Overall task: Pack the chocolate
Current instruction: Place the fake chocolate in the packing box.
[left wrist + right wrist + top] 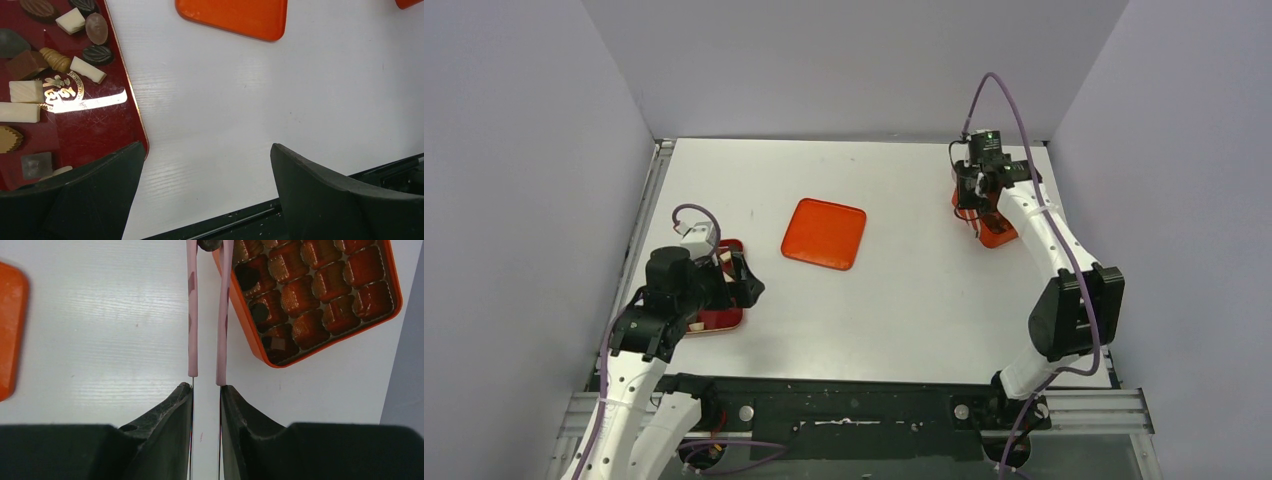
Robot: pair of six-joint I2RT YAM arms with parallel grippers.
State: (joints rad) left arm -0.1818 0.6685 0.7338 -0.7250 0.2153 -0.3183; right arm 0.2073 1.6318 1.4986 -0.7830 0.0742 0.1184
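Pink tongs (pixel 192 315): gripped at the handle end by the right gripper (pixel 206 390), its fingers pressing on both arms. The arms are squeezed nearly together and run parallel with a thin gap between them.
Tong tips: pinch a dark chunk (pixel 210 244), partly cut off by the top edge of the right wrist view. The tips sit at the rim of the orange box (pixel 245 320); can't tell whether they touch it.
Orange box: far right of the white table (pixel 904 300), open, with a grid of brown ribbed cups. Three cups along the side nearest the tongs hold dark pieces (pixel 260 312).
Chocolate pieces (pixel 87 69): most lie on the dark red tray (pixel 100 130) at the near left. They are a mix of dark, brown and cream shapes, crowded together, many touching each other.
Left gripper (pixel 207 150): jaws spread wide, nothing between them. It hangs at the tray's right edge, one finger (pixel 100 190) over the tray and the other over bare table.
Orange lid (pixel 824 234): flat on the table near the middle, between tray and box, apart from both.
Tray detail: gold emblem printed on it, with a bright glare streak beside it.
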